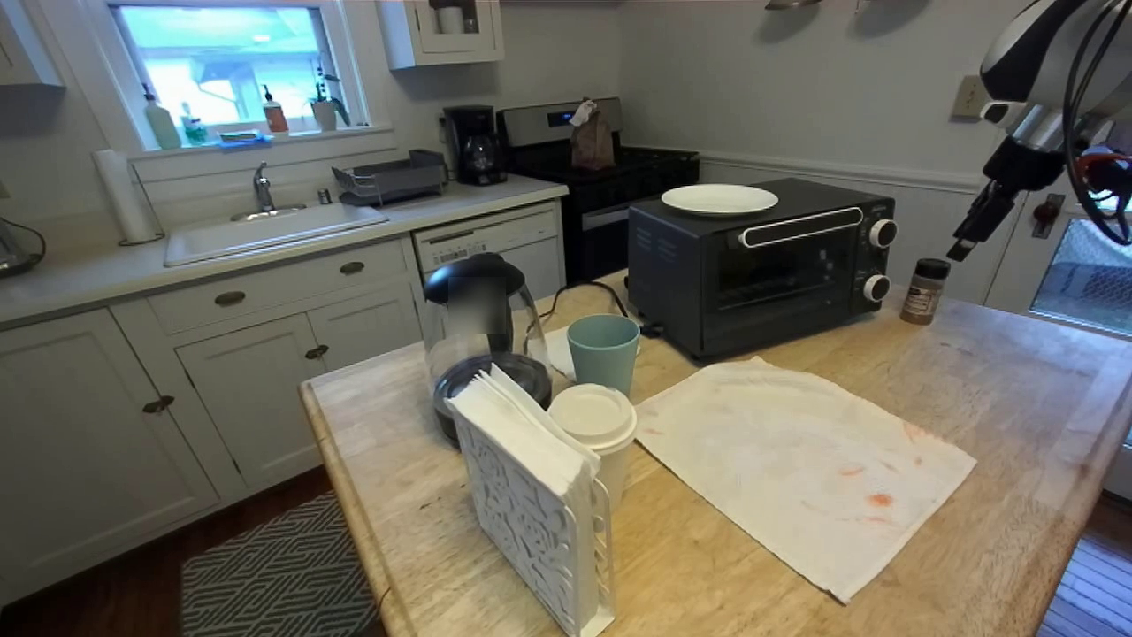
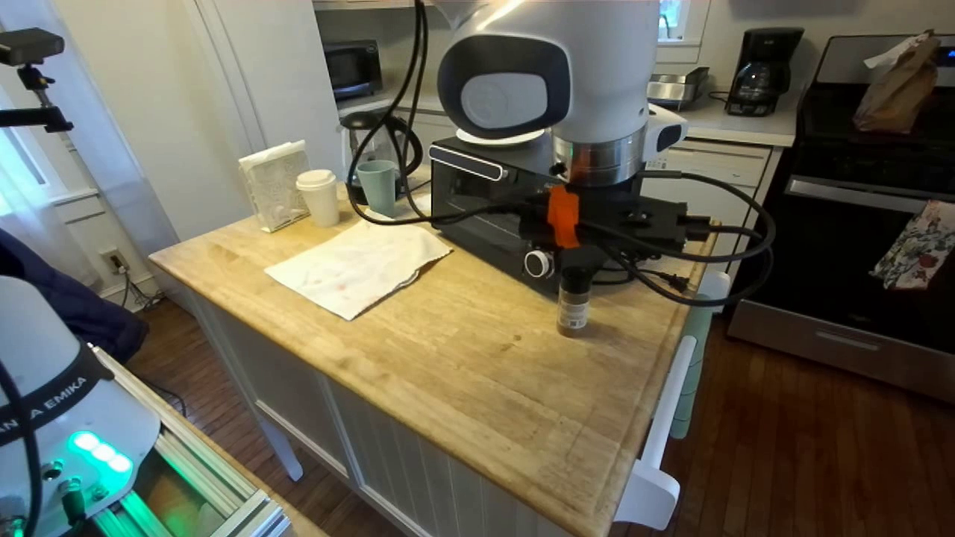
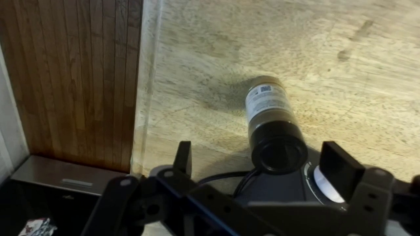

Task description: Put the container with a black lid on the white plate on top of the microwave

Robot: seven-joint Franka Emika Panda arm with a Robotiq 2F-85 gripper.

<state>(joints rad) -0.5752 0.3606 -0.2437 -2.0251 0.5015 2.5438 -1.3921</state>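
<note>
Near the far edge of the worktop in an exterior view stands the microwave, bearing the white plate. My gripper hangs, fingers apart, close to the upright container with a black lid, in from that edge.

The container with a black lid is brown-bodied, with white on its label. The plate is white, the microwave black with white-ringed knobs. The mug looks teal to me, the cloth off-white and blotched orange-red, the rug grey with a pale maze-like pattern.
</note>
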